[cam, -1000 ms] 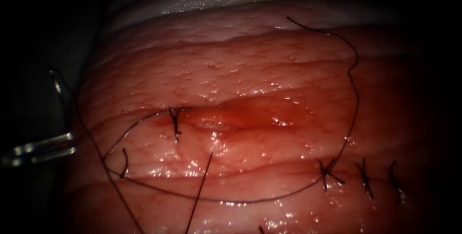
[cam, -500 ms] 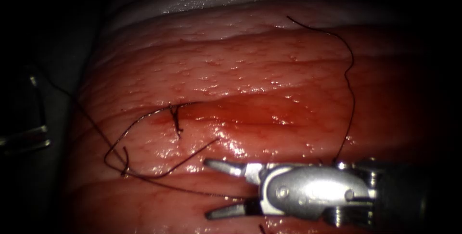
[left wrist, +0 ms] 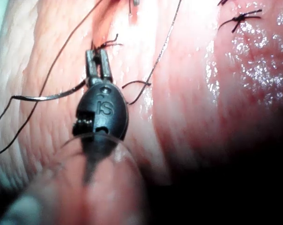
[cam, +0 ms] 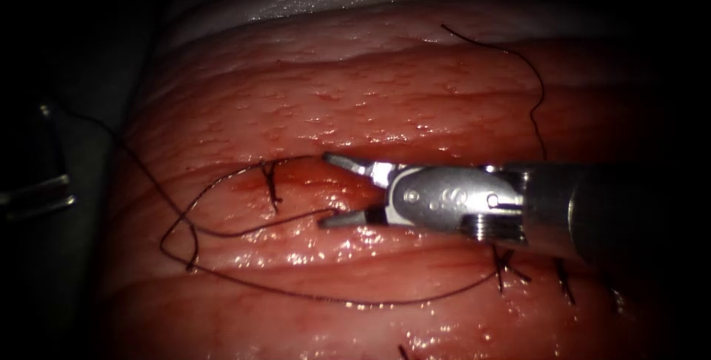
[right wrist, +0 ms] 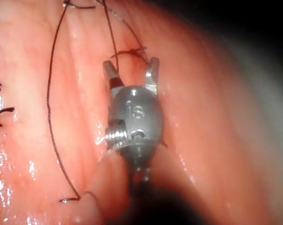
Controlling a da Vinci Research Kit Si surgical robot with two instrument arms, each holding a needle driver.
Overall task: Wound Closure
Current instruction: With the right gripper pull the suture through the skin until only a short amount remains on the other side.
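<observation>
The tissue (cam: pixel 415 101) has a level cut (cam: pixel 333 182), wet with red fluid, and a tied stitch (cam: pixel 271 186) at its left end. My right tool (cam: pixel 326 190) lies over the cut with its jaws open and holds nothing. The needle's thread comes out of the tissue by its lower jaw. In the right wrist view the right tool (right wrist: pixel 131 65) gapes just short of a stitch knot (right wrist: pixel 132 50). My left tool (cam: pixel 37 198) sits off the tissue's left edge. In the left wrist view the left tool (left wrist: pixel 98 52) is shut on the needle (left wrist: pixel 48 96), which is out of the tissue.
Thread (cam: pixel 355 303) runs in a long loop below the cut and up the right side (cam: pixel 543 108). More tied stitches (cam: pixel 507 267) sit at the lower right, partly under the right tool's shaft (cam: pixel 592 212). Dark bench lies beyond the tissue's left edge.
The right tool came in from the lower right with its jaws open, then moved up to the cut. The left tool drew further left, and the thread loop shifted.
</observation>
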